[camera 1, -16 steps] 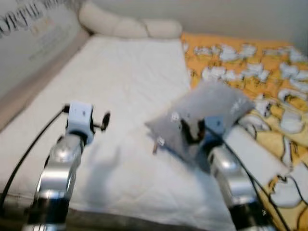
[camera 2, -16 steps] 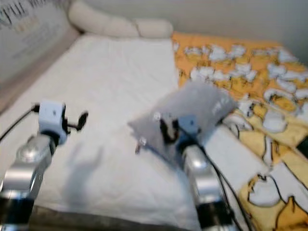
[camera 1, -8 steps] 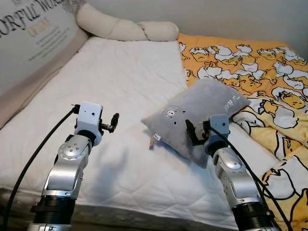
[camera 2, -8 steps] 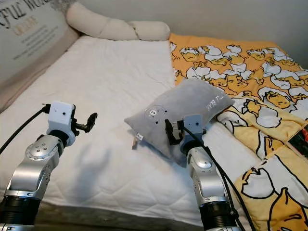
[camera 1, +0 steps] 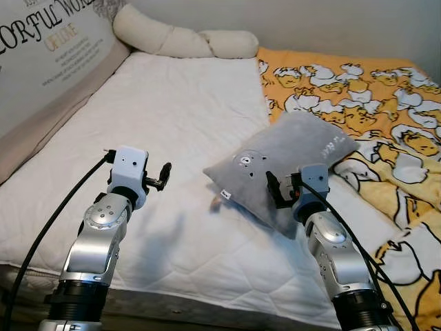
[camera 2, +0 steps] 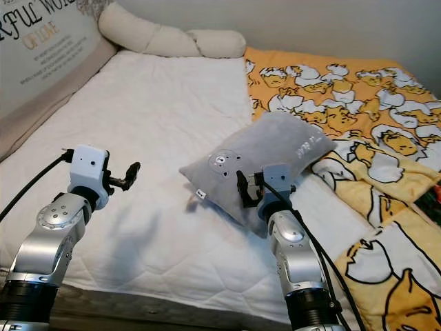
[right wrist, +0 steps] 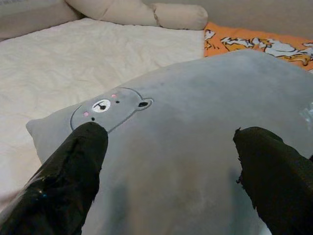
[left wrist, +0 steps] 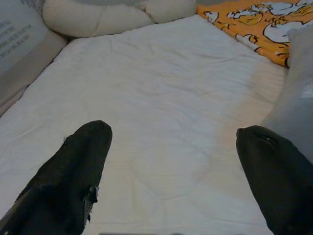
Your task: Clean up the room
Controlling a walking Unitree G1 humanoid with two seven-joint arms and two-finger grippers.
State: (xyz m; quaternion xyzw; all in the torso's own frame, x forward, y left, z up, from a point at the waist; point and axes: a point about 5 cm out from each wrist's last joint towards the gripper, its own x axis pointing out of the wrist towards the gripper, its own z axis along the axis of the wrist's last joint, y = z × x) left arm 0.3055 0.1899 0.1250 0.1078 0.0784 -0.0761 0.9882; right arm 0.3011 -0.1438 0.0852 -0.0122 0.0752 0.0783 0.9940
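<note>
Home bedroom: white mattress [camera 1: 172, 117], duck-print orange blanket [camera 1: 358, 89], grey pillow [camera 1: 282, 162], bolster [camera 1: 186, 41].

Bed and wall
A cream bolster [camera 1: 182, 39] lies at the head of the white mattress [camera 1: 158, 117], beside a lettered headboard panel [camera 1: 41, 52].

Bed [camera 1: 193, 124] with white quilted mattress cover, occupying most of the room in sight. Long cream bolster [camera 1: 182, 40] along the far edge, against a plain pale wall [camera 1: 331, 24]. Padded beige side panel with printed lettering [camera 1: 48, 52] on the left. Yellow cartoon-print blanket [camera 1: 365, 96] spread across the right side. Soft, even light.
</note>
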